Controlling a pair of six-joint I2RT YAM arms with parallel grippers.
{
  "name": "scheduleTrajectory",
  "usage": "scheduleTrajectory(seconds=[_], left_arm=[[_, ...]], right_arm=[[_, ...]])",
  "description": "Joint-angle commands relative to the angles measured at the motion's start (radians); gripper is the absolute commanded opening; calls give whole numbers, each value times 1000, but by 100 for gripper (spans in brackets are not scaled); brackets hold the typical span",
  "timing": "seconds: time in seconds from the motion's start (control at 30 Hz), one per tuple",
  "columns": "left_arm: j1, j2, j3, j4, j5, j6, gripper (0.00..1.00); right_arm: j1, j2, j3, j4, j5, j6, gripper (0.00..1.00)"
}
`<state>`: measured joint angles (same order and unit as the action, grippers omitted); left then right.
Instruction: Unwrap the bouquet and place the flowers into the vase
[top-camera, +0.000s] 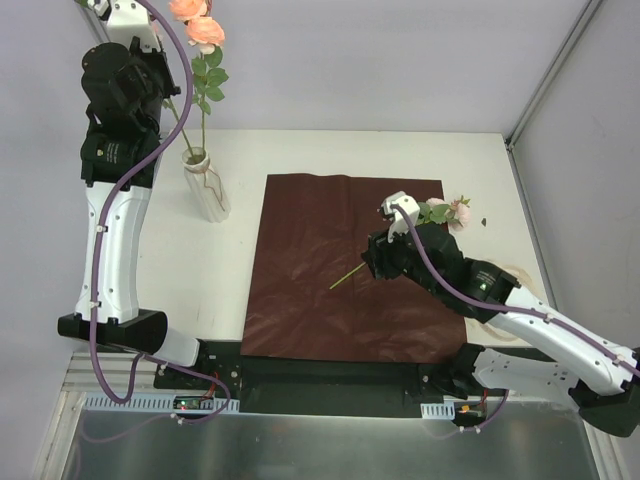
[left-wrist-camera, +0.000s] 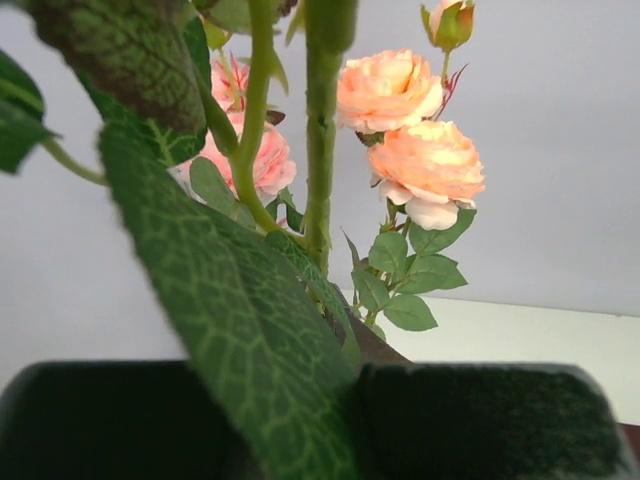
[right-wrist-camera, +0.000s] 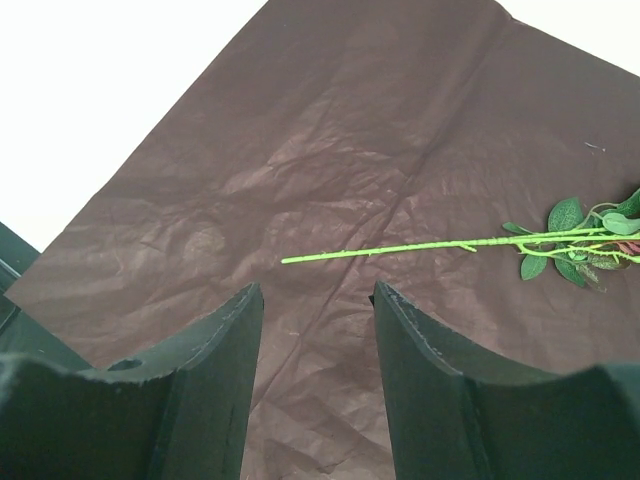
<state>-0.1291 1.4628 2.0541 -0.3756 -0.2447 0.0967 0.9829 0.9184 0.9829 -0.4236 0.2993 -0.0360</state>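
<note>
Dark red paper (right-wrist-camera: 330, 150) lies under the low, outstretched right gripper (right-wrist-camera: 318, 300), which is half open and empty, with 1 loose stem (right-wrist-camera: 400, 247) beyond its fingertips. The raised left gripper (left-wrist-camera: 310, 400) pinches a flower stem (left-wrist-camera: 320, 150).

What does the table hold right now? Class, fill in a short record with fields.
Paper: dark red, spread flat
Vase: upright, left of the paper, holding roses
Loose rose: lying on the paper, untouched
Left jaws: shut, seemingly on a rose stem above the vase
Right jaws: open, empty, above the paper
</note>
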Motion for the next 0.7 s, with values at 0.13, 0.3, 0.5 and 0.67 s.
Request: scheduleTrajectory(seconds=[0.13, 0.3, 0.5, 0.67], left_arm=[[43, -9, -118, 66, -57, -87, 0], [62, -4, -218, 107, -87, -137, 1], [88, -9, -375, 193, -129, -224, 7], [94, 2, -446, 222, -137, -252, 22]], right_arm=[[-6, 51, 33, 25, -5, -12, 51], [-6, 53, 14, 32, -6, 2, 51], [-6, 45, -13, 39, -11, 24, 51], [-7, 53, -16, 28, -11, 33, 50]])
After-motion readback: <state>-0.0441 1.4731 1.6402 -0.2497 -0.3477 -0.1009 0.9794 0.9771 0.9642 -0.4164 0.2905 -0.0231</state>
